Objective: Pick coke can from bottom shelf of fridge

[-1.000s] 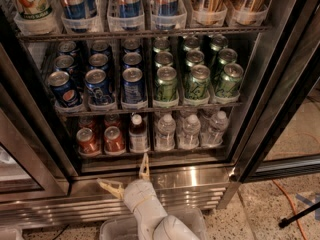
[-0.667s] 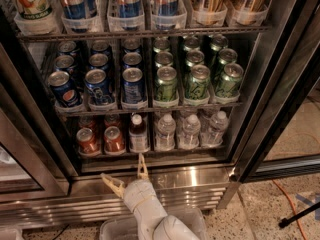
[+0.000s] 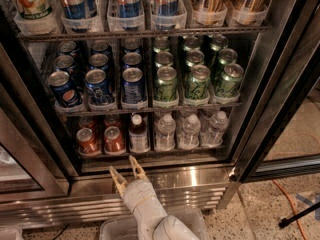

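The fridge (image 3: 210, 176) stands open before me, with a steel base. On its bottom shelf (image 3: 150, 154) two red coke cans stand at the front left, one (image 3: 87, 141) and another (image 3: 114, 139) to its right, with more red cans behind them. My gripper (image 3: 127, 169) is low in the middle, on a white arm, just in front of and below the shelf's edge, pointing up toward the right red can. Its two tan fingers are spread apart and hold nothing.
A dark bottle with a white cap (image 3: 138, 133) stands right of the red cans, then clear water bottles (image 3: 189, 131). The tier above holds blue Pepsi cans (image 3: 99, 86) and green cans (image 3: 195, 83). A dark door edge (image 3: 280, 94) stands at the right. An orange cable (image 3: 290, 206) lies on the floor.
The gripper has closed partway. The cans and bottles have not moved.
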`<state>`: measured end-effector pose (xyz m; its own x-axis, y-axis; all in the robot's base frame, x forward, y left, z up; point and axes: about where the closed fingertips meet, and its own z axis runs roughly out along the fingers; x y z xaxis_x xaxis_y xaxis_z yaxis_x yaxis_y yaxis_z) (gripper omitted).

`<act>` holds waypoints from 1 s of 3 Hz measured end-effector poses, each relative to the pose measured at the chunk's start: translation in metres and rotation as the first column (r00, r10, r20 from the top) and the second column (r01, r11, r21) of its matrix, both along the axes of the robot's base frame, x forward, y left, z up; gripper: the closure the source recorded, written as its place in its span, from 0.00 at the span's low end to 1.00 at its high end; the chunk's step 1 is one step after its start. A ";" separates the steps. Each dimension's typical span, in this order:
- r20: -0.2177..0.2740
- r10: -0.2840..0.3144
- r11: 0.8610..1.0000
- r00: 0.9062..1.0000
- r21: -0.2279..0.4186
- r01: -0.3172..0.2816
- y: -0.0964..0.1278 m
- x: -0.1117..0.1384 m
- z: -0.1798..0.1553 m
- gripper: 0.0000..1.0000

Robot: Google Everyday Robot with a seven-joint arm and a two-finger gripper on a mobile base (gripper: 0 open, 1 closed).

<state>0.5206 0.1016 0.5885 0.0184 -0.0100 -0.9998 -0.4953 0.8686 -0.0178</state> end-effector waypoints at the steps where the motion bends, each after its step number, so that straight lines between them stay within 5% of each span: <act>1: 0.000 0.000 1.000 1.000 0.000 0.000 0.000 0.000 0.000 0.27; 3: 0.000 0.000 1.000 1.000 -0.001 0.000 0.000 0.000 0.000 0.30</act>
<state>0.5210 0.1012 0.5882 0.0183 -0.0112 -0.9998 -0.4950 0.8687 -0.0188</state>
